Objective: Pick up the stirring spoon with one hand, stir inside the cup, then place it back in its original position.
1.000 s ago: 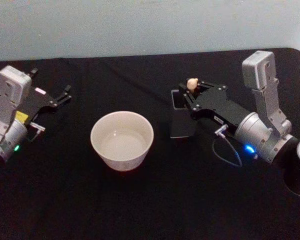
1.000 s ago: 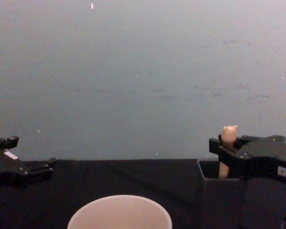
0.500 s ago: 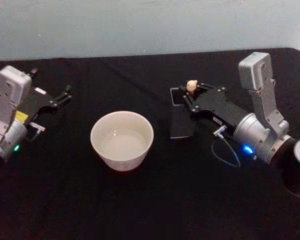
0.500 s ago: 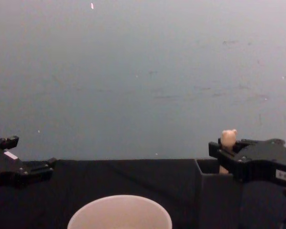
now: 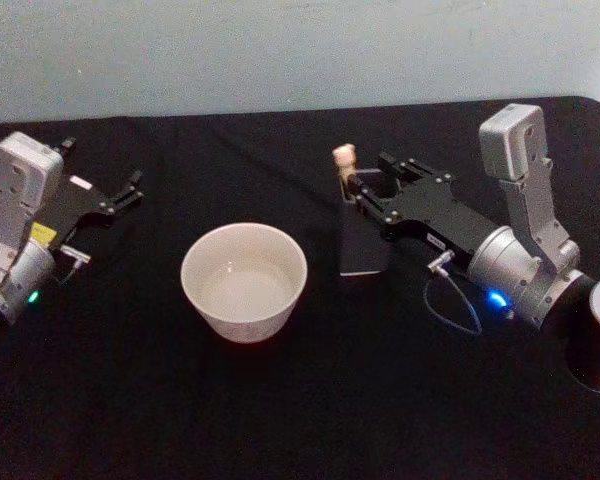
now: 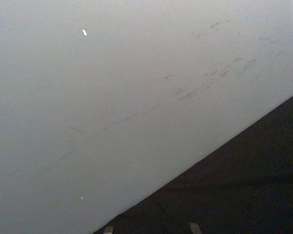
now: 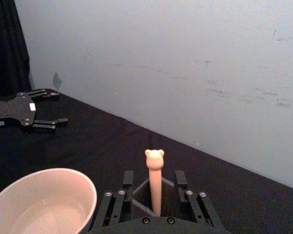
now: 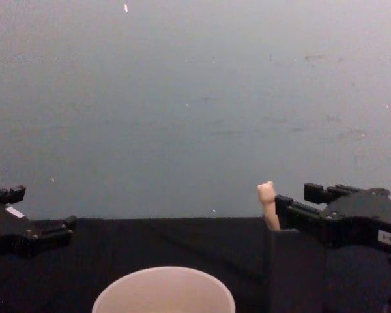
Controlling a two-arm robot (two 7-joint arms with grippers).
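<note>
The slim stirring spoon [image 5: 344, 168] with its beige handle and small animal-head knob stands in the dark grey-black square open-topped box holder [image 5: 361, 240], leaning toward the holder's left wall; only the handle and knob rise above the rim, the bowl hidden inside. The right gripper [image 5: 372, 185] hovers at the holder's top from the right side, its black fingers [image 5: 400, 165] spread apart — in the right wrist view the spoon [image 7: 155, 181] rises between the two finger rows without either one visibly pressing on it. In the chest view the knob [image 8: 266, 193] stands just left of the gripper's tips [image 8: 290, 206], above the holder [image 8: 298, 268].

The wide round cup [image 5: 244, 281] with a pale cream rim sits on the black-covered table [image 5: 280, 410], to the left of the holder and apart from it. The left gripper [image 5: 128, 188] rests low at the table's far left, well away from the cup — its fingers [image 5: 134, 178] are wide open and hold nothing.
</note>
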